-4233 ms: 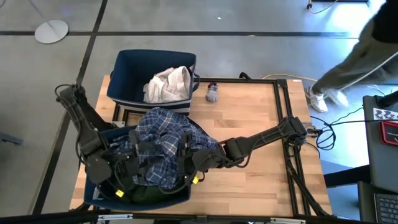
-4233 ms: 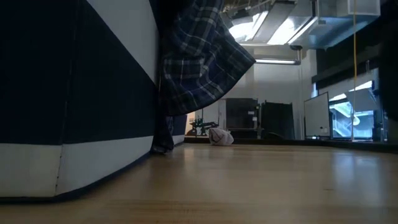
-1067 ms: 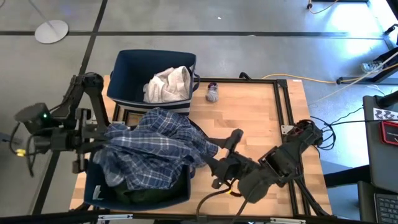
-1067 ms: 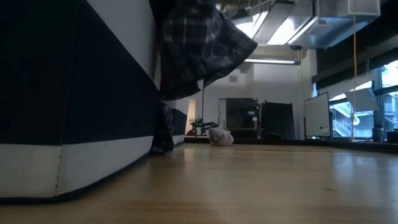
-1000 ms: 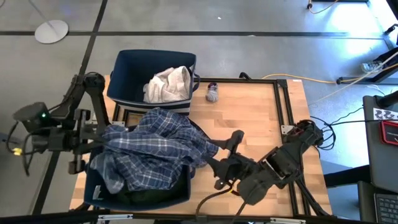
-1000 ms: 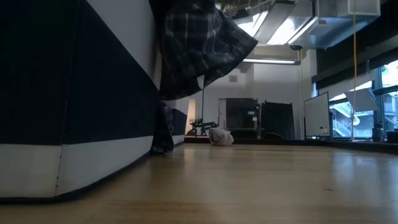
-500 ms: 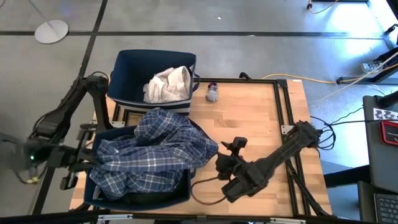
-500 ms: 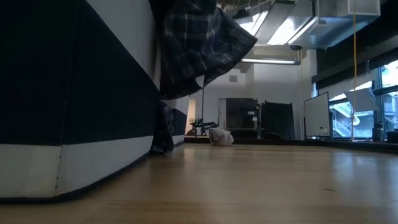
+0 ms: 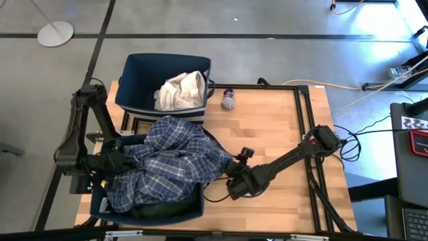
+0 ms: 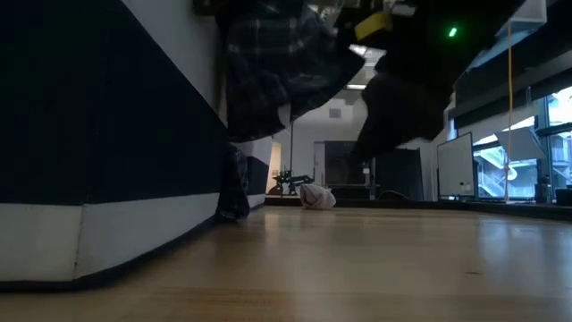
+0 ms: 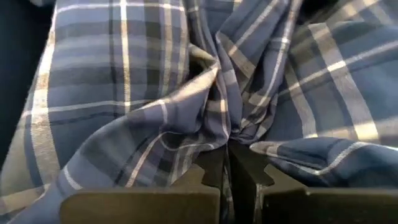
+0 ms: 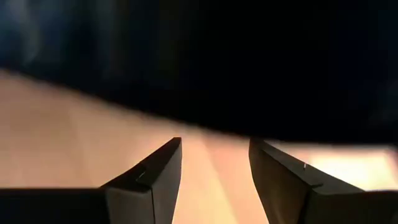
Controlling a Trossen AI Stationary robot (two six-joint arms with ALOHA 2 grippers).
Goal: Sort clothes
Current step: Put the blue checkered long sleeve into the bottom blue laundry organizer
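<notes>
Our left gripper [image 11: 227, 163] pinches a gathered fold of the blue plaid shirt [image 9: 170, 161], heaped over the near navy bin [image 9: 190, 209]. Our right gripper [image 12: 214, 163], fingers apart, hovers beside it. The cloth looks soft, light, floppy; bunched folds seem best for gripping.

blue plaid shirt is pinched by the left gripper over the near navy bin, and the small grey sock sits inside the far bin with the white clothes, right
Not quite. The small grey sock lies on the wooden table beside the far navy bin, not inside it, as the high view shows. The left gripper does pinch the blue plaid shirt over the near navy bin.
</notes>
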